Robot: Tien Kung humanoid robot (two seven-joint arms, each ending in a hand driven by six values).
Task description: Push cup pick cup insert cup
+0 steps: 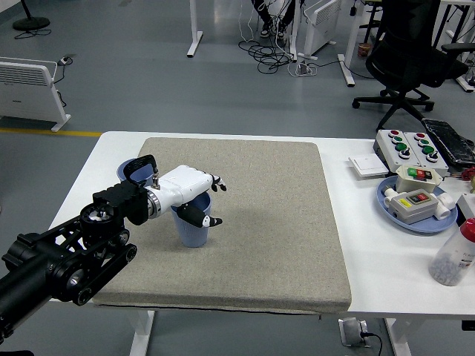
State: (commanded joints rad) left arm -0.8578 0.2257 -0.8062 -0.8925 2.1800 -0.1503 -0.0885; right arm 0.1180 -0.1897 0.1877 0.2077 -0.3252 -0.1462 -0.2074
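Note:
A light blue cup (194, 231) stands upright on the grey mat (282, 222), left of its middle. My left hand (214, 202), white with dark fingertips, hovers over the cup's rim. Its fingers (219, 185) are spread out to the right and the thumb hangs beside the cup's wall, so the hand is open and not gripping. A second blue cup (128, 168) stands at the mat's left edge, behind my black forearm (67, 256), which hides part of it. My right arm is out of view.
On the white table (371, 267) to the right are a blue plate (390, 208) holding button boxes, a control box with green and red buttons (408, 144), a white switch plate (367, 165) and a red-capped bottle (456, 256). A black office chair (415, 59) stands beyond.

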